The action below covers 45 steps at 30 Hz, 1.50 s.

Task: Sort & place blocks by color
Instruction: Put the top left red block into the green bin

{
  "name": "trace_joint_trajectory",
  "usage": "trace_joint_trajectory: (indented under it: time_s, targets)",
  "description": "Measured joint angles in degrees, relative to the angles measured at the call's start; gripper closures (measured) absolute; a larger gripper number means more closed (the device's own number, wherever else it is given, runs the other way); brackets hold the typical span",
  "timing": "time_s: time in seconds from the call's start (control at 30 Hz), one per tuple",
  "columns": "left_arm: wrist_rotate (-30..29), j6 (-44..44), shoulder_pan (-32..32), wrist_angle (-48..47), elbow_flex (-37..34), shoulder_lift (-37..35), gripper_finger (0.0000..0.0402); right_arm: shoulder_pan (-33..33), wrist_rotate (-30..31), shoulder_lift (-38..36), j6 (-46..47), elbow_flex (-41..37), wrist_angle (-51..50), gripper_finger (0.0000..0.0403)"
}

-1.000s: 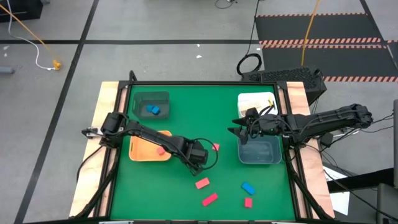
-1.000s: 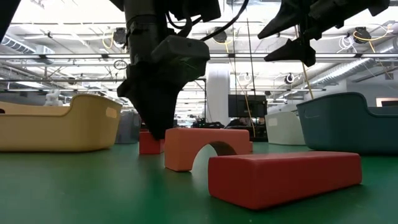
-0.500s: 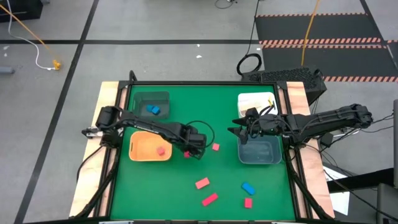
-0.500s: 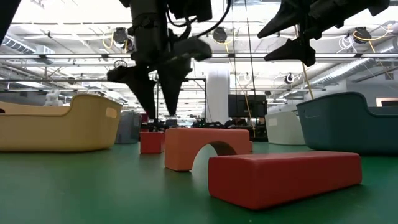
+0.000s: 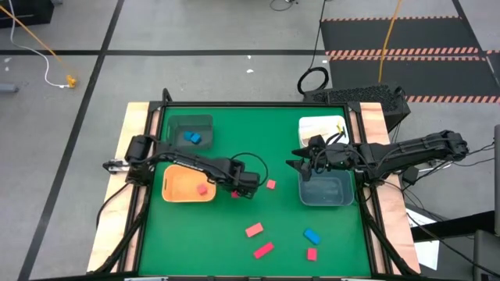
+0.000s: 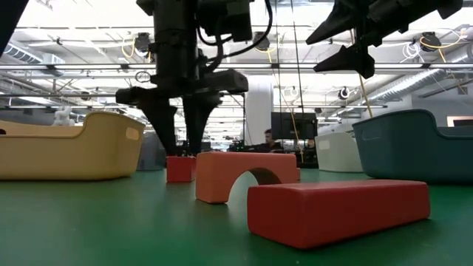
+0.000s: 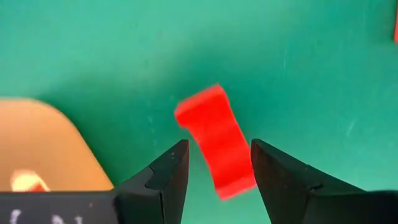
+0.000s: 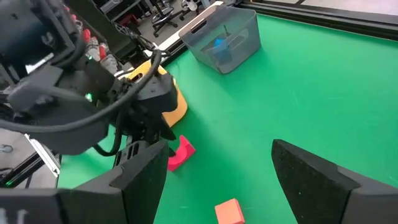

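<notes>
A red arch block [image 7: 216, 141] lies flat on the green desk [image 5: 234, 234], just right of the orange bin [image 5: 176, 192] and near the desk's middle. In the left wrist view its long axis runs at a slant to the line of the fingers, so it sits skewed in the gap between them, with green mat showing around it. The left tool [image 7: 214, 165] stands open directly over this block, its two fingers straddling it without gripping; the low view shows both fingertips [image 6: 165, 125] pointing straight down, above the desk.

A small pink cube [image 5: 270, 184] lies just right of the left tool, apart from it. Inside the orange bin rests another red piece [image 5: 201, 189], near its right wall. The dark green bin [image 5: 201, 123] at far left holds two blue blocks [image 5: 192, 138].

Toward the near edge lie four loose pieces with open mat between them: an arched orange-red piece [image 5: 253, 230], a long red bar [image 5: 263, 250] set diagonally, a blue block [image 5: 312, 236] and a small red cube [image 5: 312, 254]. The broad centre and the near left part of the desk give free room.

The right tool [image 5: 299, 166] hangs open and empty above the left rim of the grey-blue bin [image 5: 348, 195], with the white bin [image 5: 309, 125] just beyond it at far right.
</notes>
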Motion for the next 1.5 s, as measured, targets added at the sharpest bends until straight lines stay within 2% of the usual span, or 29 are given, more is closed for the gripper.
trace_joint_trajectory:
  time_s: [0.27,0.7,0.97,1.13,1.5]
  targets:
    - [-1.6,-4.3,-2.2,0.2,0.0,0.7,0.0229,0.0,0.0,0.0,-0.2,0.0,-0.4,0.0125]
    - [-0.2,-4.2,-3.2,1.7,0.2,6.0,0.0229,0.0,-0.1,0.0,-0.5,0.0,-0.6,0.0125]
    - [1.4,3.9,-2.6,3.2,0.1,6.4,0.0232,0.0,-0.1,0.0,-0.5,0.0,-0.6,0.0125]
    - [1.5,7.4,-2.6,2.0,0.2,6.5,0.0273,0.0,-0.1,0.0,-0.5,0.0,-0.6,0.0125]
    - [3.9,11.9,-2.8,-1.4,1.6,4.5,0.0273,0.0,0.0,0.0,-0.2,0.0,-0.6,0.0125]
